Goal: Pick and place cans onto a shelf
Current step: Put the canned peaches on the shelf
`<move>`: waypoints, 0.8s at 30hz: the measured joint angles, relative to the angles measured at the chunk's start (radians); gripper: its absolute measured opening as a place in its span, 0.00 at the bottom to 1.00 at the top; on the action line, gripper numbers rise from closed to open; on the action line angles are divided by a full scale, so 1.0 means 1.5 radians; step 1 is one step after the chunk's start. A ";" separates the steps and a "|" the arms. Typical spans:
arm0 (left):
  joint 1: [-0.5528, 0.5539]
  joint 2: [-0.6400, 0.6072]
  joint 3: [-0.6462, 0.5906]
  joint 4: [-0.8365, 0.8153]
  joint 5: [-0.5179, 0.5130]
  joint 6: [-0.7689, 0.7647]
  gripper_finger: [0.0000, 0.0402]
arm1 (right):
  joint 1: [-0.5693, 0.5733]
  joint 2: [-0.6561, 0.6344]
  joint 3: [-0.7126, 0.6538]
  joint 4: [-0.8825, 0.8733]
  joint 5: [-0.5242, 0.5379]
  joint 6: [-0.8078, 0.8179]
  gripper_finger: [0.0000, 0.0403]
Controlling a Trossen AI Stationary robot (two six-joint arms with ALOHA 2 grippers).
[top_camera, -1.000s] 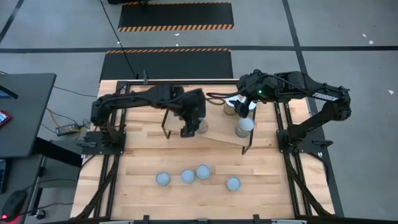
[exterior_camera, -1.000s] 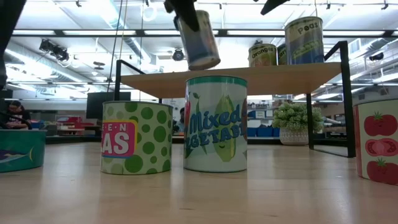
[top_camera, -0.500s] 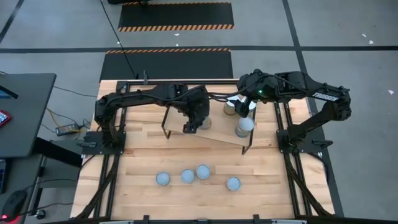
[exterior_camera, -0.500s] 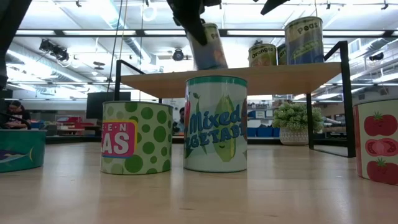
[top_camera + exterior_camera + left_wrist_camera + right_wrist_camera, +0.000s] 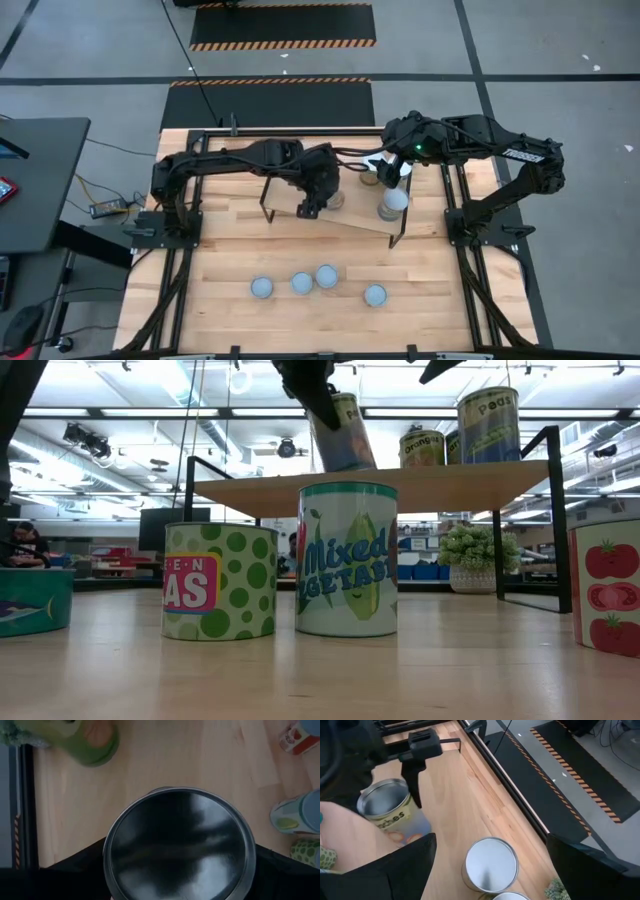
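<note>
Pinching one can (image 5: 343, 432) by its sides, left claw (image 5: 312, 203) holds it tilted over shelf (image 5: 400, 485). Rigid, smooth metal, probably slippery; grip near the rim. Right claw (image 5: 392, 165) spread above shelved cans.

Tilted can (image 5: 387, 807) on shelf (image 5: 460, 795) w/ white-topped can (image 5: 491, 864) nearby.

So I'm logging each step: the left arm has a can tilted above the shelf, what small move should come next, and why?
Probably level and lower it. The left gripper holds a metal can with a blue-and-yellow label tilted, its bottom edge at the light-wood shelf board. Opening the fingers now would likely tip it. The right gripper waits over the shelf's far right.
</note>
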 joint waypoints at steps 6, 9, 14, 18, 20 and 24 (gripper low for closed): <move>-0.009 0.001 -0.001 0.012 0.003 0.001 0.79 | 0.000 0.000 0.000 0.001 0.000 0.000 0.96; -0.008 0.001 -0.001 0.012 0.003 -0.002 0.79 | 0.000 0.000 0.000 0.001 0.000 0.001 0.96; -0.007 0.001 -0.001 0.011 -0.017 -0.007 0.87 | 0.000 0.000 0.000 0.001 0.000 0.001 0.96; -0.010 0.002 -0.001 0.010 -0.098 0.001 0.97 | 0.000 0.000 0.000 0.001 0.000 0.000 0.96; -0.011 0.002 -0.001 0.012 -0.114 0.007 0.95 | 0.000 0.000 0.000 0.001 0.000 0.001 0.96; -0.016 0.002 -0.001 0.016 -0.107 0.025 0.94 | 0.000 0.000 0.000 0.001 0.000 0.001 0.96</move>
